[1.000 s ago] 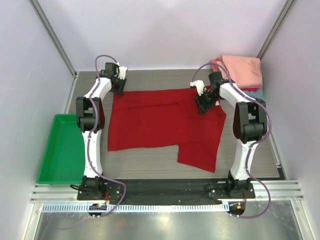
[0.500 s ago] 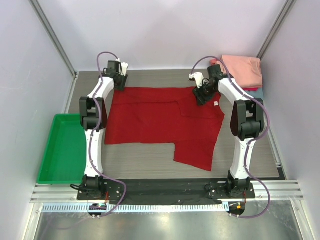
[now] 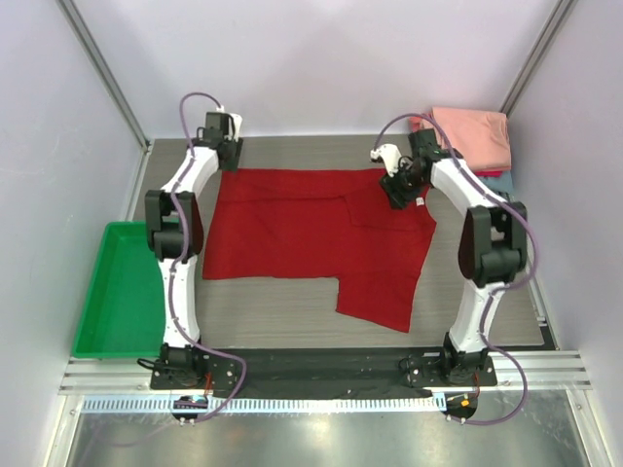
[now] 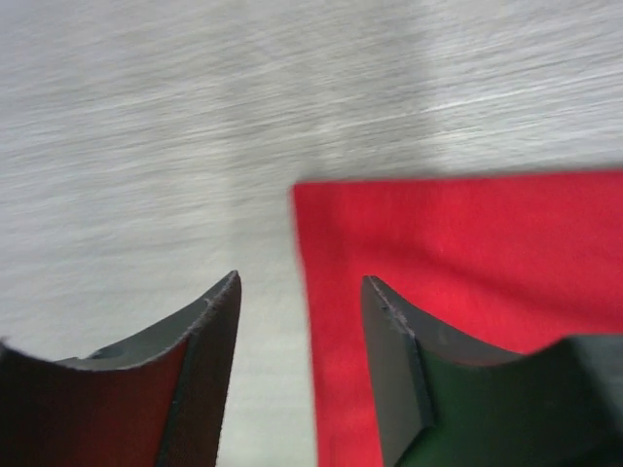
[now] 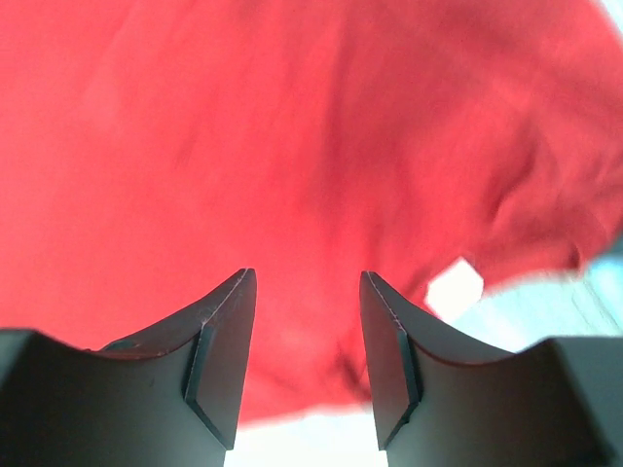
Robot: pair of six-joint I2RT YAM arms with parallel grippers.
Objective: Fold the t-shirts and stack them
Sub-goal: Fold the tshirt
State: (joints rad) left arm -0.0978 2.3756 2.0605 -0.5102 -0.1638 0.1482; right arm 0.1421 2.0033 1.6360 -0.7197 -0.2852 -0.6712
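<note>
The deep red t-shirt point(image 3: 311, 233) lies flat on the table point(image 3: 282, 321), my left gripper point(image 4: 301, 282) at its 11 o'clock corner and right gripper point(image 5: 307, 275) at 1 o'clock, both apart and empty, so folding probably calls for pinching those corners next.

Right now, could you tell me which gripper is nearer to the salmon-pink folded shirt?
Right. The right gripper hovers over the red shirt near its far right corner, just left of the salmon-pink folded shirt; the left gripper is at its far left corner.
</note>
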